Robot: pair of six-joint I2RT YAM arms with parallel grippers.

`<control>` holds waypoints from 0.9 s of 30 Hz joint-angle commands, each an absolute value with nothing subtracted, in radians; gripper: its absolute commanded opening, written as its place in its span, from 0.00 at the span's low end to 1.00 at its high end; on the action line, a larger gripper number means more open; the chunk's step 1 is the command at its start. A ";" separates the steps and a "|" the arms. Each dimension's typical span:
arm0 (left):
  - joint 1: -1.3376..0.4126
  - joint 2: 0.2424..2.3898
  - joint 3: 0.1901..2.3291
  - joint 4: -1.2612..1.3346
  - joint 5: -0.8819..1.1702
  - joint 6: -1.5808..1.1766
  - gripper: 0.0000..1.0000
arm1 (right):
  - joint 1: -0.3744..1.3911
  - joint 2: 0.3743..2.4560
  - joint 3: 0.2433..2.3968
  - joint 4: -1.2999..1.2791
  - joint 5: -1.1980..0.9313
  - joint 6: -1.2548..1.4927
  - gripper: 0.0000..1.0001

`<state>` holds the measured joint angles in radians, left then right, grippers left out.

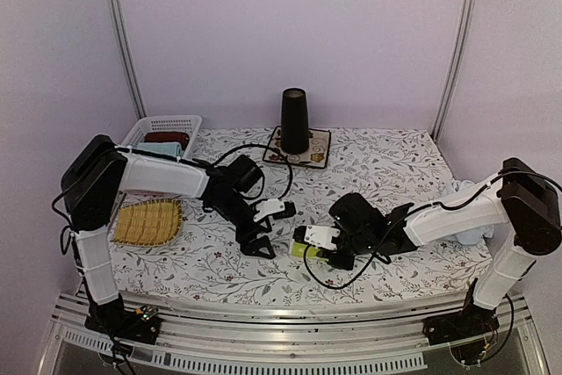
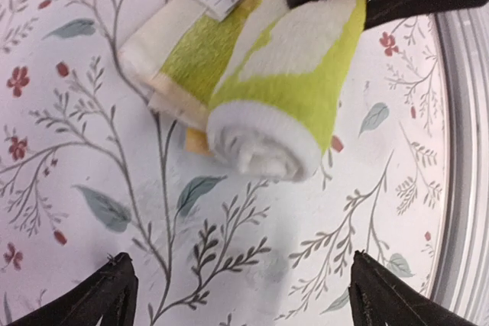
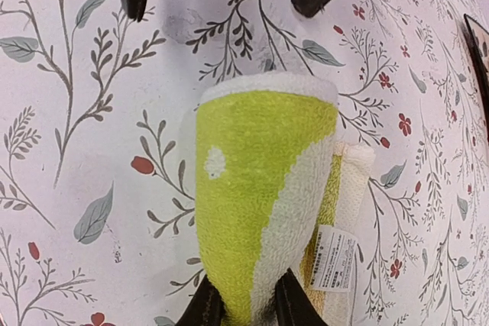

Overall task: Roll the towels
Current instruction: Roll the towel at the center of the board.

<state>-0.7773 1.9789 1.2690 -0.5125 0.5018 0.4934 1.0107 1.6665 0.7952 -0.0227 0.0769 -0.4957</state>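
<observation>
- Right gripper (image 3: 243,305) pinches one end of the rolled yellow-green towel (image 3: 260,181).
- Left gripper (image 2: 241,288) stands wide open just beyond that towel's other end, not touching it.

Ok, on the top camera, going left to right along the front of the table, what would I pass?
woven straw tray → left arm's fingers, spread open → yellow-green towel, rolled → light blue towel, partly behind the right arm
</observation>
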 commanded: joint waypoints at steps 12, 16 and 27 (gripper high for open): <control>-0.809 1.649 0.829 0.036 0.206 0.572 0.97 | 0.803 1.811 1.019 -0.314 -0.424 -0.374 0.21; -0.854 1.621 0.780 0.127 0.164 0.640 0.97 | 0.760 1.876 1.098 -0.414 -0.510 -0.371 0.21; -0.991 1.800 0.899 0.220 0.022 0.808 0.97 | 0.729 2.018 1.283 -0.585 -0.629 -0.359 0.22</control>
<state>-0.9478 1.7298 0.8551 0.1425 0.0956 0.7326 0.7322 1.9705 1.2598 -0.4946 -0.5743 -0.3740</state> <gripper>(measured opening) 0.966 0.219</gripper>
